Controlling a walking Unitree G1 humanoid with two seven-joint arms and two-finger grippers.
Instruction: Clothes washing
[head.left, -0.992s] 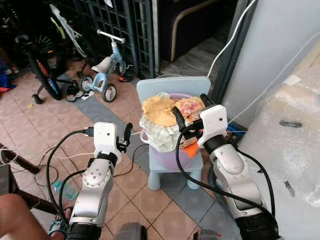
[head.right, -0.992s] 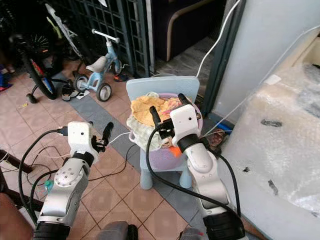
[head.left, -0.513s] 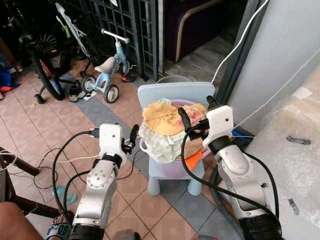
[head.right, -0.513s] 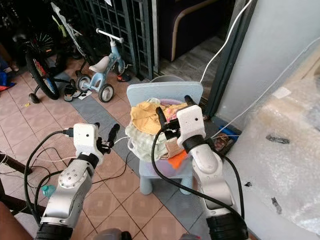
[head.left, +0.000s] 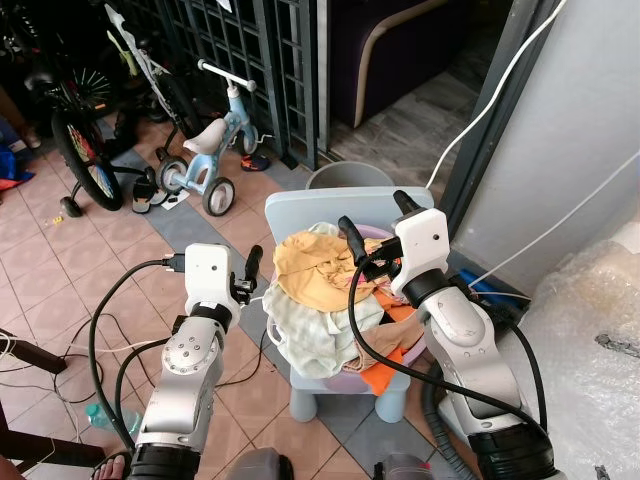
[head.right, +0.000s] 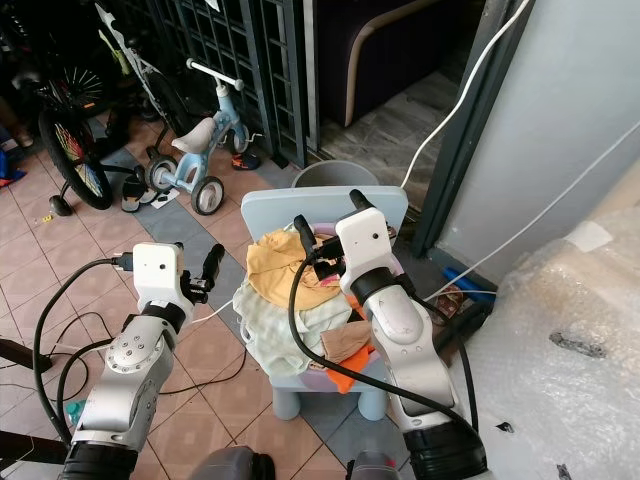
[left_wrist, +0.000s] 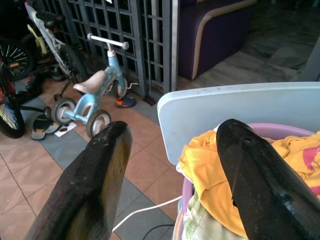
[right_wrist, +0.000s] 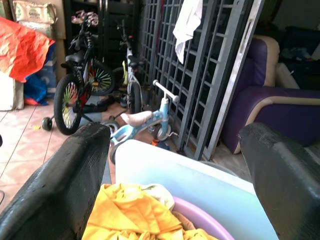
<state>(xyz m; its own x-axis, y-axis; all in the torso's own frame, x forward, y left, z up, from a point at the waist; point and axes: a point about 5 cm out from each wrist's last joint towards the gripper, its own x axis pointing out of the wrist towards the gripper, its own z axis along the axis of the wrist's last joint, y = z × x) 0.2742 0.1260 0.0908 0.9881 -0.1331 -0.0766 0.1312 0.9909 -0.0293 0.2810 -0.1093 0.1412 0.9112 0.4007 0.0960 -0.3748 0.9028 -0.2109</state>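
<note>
Laundry: a heap of clothes (head.left: 318, 300) fills my purple basin (right_wrist: 202, 222), which sits on a small pale blue child's chair (head.left: 300, 208) straight ahead of me. A yellow garment (head.left: 310, 268) lies on top, a pale green checked cloth (head.left: 305, 335) hangs over the near rim, and an orange piece (head.left: 380, 372) hangs at the front.
Hidden: the basin is nearly buried; I see only slivers of its rim. The chair's seat is mostly covered by the basin and cloth; its two front legs show below.
Left gripper (head.left: 252, 262): just beside the heap on my left, apart from it, fingers (left_wrist: 95, 187) spread wide and holding nothing.
Right gripper (head.left: 375, 228): raised over the far side of the heap, in front of the chair back, fingers (right_wrist: 65, 182) parted wide, nothing between them. Whether it touches the cloth I cannot tell.
Counts: one chair, one basin, one grey bucket (head.left: 349, 176) behind the chair, half hidden by its back.
Cycles: one light blue balance bike (head.left: 212, 145) by the black metal grille (head.left: 265, 50); one black bicycle (head.left: 75, 120) beside it, cut off by the edge. My right wrist view shows two bicycles by the grille.
Cut off: bubble wrap (head.left: 590, 310) at my right, a white cable (head.left: 490, 90) running up the wall.
</note>
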